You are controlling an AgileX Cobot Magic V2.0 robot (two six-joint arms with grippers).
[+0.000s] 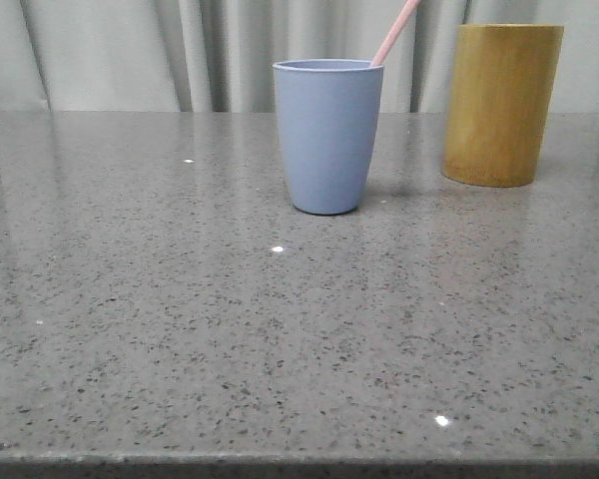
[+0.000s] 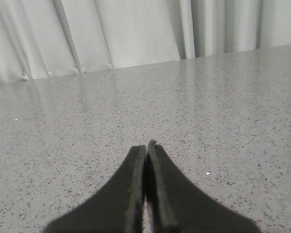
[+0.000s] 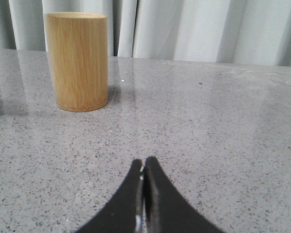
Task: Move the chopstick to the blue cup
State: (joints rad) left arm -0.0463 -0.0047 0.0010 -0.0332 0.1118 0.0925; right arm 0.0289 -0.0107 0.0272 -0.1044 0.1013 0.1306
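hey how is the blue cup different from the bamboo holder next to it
The blue cup is matte grey-blue and tapers to a rounded base; the bamboo holder is yellow-brown with straight sides. The cup stands shorter than the holder. The cup has the pink chopstick leaning out of it; nothing sticks out of the holder. Both stand upright, without handles, on the speckled table.

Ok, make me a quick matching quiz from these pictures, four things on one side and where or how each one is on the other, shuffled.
Things:
1. chopstick
2. blue cup
3. bamboo holder
4. left gripper

States:
A. shut, holding nothing
B. stands at the table's right rear
C. leans out over the cup's rim
D. upright at the table's middle

Pairs: 1-C, 2-D, 3-B, 4-A
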